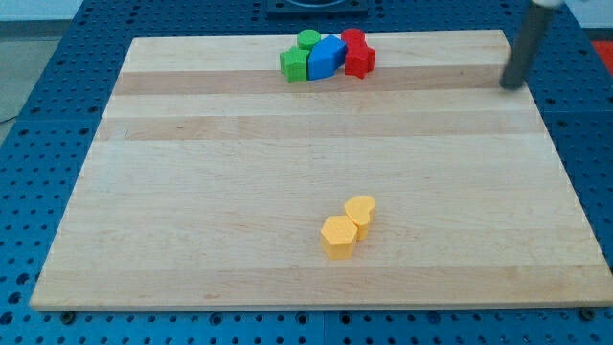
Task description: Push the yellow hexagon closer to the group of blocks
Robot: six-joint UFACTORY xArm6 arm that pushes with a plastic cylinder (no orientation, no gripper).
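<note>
So you've got a wooden board (192, 192) sitting on a blue perforated table (57, 57), and my tip (511, 86) is way over at the view's top right, just at the board's right edge. It's only a plain dark rod, so there's nothing on it to spread or pinch, and it isn't touching any block at all.

The yellow hexagon (338, 236) is down in the lower middle of the board, a bit right of centre. Right against it, up and to the view's right, there's a second yellow block (361, 210), rounder looking, maybe a heart shape, but I can't really tell. Those two are touching, or as good as.

The group is bunched at the view's top edge of the board, near the middle. From the view's left you get a green block (294, 65) that looks roughly cube-ish, a second green block (308, 39) behind it that looks round on top, two blue blocks (327, 57) in the middle, one behind the other, then a red block (360, 61) with another red block (353, 38) behind it. They're all packed tight together.

The yellow pair sits well apart from that cluster, with a wide stretch of bare wood between them. My tip is well apart from both, though nearer the cluster than the yellows.
</note>
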